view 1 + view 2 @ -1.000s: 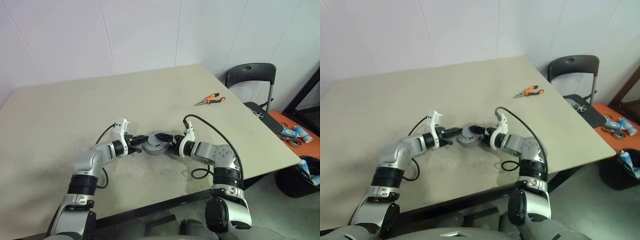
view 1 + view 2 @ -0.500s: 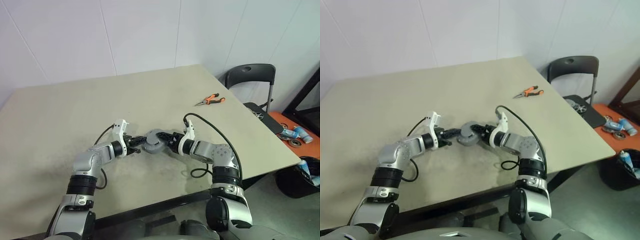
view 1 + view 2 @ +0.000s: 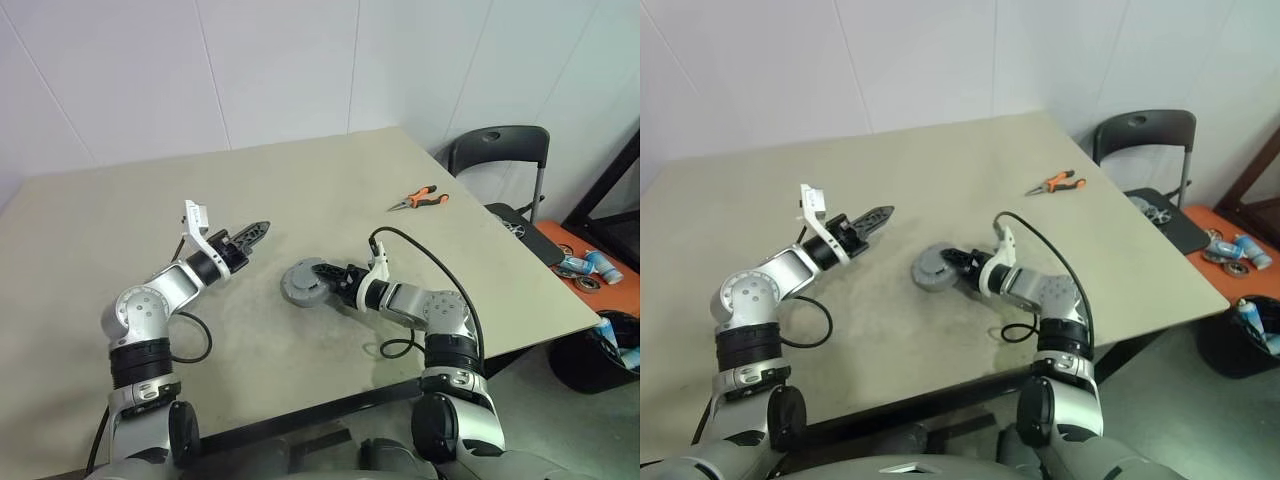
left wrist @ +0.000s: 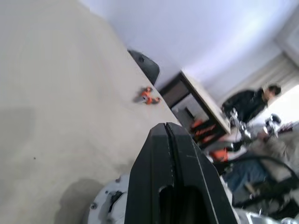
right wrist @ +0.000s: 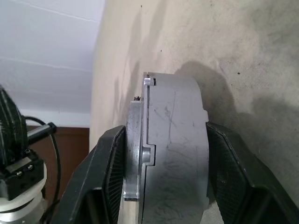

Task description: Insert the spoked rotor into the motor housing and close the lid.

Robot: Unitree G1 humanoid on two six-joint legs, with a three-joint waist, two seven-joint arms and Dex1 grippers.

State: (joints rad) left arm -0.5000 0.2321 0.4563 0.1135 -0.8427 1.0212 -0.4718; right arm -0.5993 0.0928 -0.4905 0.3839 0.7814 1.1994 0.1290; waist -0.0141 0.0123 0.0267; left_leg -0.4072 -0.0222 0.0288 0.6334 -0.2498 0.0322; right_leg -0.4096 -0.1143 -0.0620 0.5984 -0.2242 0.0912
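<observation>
Left eye view: beige table [image 3: 150, 200], pliers [image 3: 415, 200], chair [image 3: 500, 150] by white wall.

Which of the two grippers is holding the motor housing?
The right gripper: its fingers clamp the motor housing. The left gripper is shut, empty and raised.

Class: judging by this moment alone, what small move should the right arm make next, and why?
Probably set it flat on the table. The right end effector clamps the motor housing with the lid seated, roughly level, while the left end effector, shut, hovers apart.
</observation>
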